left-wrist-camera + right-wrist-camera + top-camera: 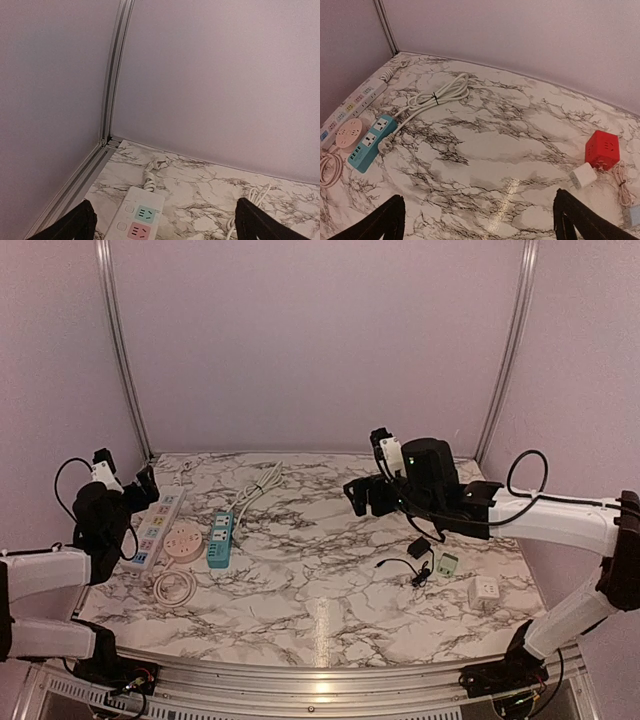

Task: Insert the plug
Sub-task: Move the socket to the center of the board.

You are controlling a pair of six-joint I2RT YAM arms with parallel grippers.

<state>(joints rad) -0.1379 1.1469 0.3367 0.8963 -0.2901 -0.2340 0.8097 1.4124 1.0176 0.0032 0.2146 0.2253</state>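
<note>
The left fingers (75, 226) stood wide apart with nothing between them, only their tips in frame, above the white power strip (140, 220), itself cut off below; the white plug (384, 145) lay on the bench (330, 580) just beside the teal strip (221, 540); the right fingers (385, 220) gaped too, empty; the red cube (601, 149) showed only in the right wrist view.

Glossy marble-look tabletop (330, 580); smooth plastic teal power strip (221, 539)
</note>
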